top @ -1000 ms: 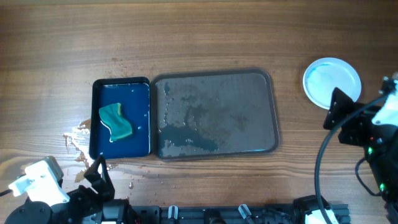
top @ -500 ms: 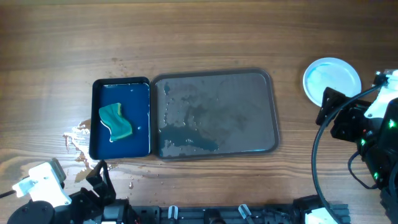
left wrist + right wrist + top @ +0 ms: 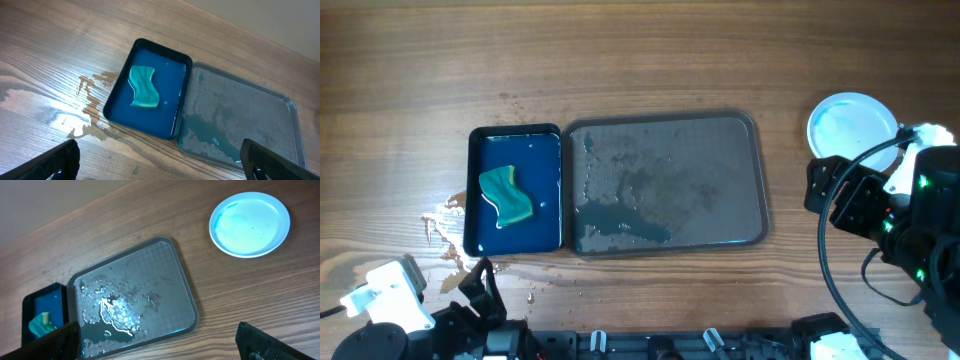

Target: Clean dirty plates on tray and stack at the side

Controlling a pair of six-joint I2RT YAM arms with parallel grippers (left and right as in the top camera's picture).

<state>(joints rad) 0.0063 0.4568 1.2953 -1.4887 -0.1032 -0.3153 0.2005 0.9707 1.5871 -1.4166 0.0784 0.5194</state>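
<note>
A wavy teal sponge (image 3: 506,196) lies in blue water in the small dark blue rectangular tray (image 3: 471,170), just beside the puddled large dark grey rectangular tray (image 3: 720,150). A pale-blue-washed round white plate (image 3: 850,125) rests apart on the brown wood-grain tabletop (image 3: 640,50); the left gripper (image 3: 160,167) and right gripper (image 3: 157,345) jaws stand wide apart

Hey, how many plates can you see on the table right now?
1. A white plate sits on the wood right of the grey tray, none on the tray. Others may be stacked under it, unseen.
</note>
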